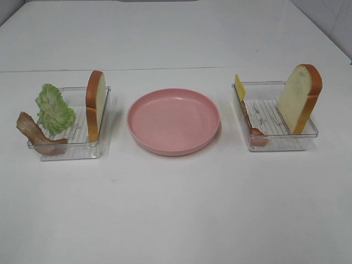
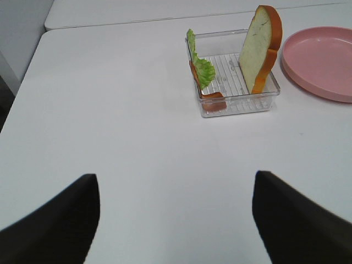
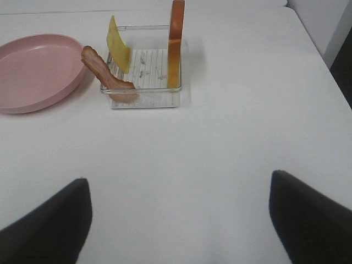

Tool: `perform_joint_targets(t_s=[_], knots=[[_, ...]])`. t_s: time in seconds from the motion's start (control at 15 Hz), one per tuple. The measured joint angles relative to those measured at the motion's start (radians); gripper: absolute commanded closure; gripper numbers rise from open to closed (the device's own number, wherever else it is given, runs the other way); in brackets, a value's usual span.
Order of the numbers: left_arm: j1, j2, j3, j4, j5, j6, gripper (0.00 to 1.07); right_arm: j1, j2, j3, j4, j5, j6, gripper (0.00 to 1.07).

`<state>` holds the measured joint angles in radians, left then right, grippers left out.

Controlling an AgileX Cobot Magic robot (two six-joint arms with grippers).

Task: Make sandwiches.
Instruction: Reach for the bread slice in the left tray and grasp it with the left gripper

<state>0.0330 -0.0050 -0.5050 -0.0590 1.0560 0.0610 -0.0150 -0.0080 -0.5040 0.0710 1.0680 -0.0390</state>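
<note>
Starting with bread: left tool (image 2: 176, 177) wide, empty; right tool (image 3: 179, 178) likewise. We pinch upright slice (image 1: 96, 104) in left tray (image 1: 66, 154) across crust, lay flat on plate (image 1: 174, 124).

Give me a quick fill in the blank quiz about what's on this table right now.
1. The plate in the middle is ____ in colour.
2. The lettuce stands in the tray on the plate's ____ side.
3. The cheese shares the other tray with bacon and a slice of ____.
Missing words: pink; left; bread.
</note>
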Motion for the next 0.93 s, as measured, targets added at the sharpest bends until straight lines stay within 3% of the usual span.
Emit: perform_joint_targets(t_s=[0.93], knots=[[0.000, 0.000, 0.000, 0.000, 0.000, 0.000, 0.33, 0.000, 0.000, 0.000, 0.000, 0.000, 0.000, 0.25]])
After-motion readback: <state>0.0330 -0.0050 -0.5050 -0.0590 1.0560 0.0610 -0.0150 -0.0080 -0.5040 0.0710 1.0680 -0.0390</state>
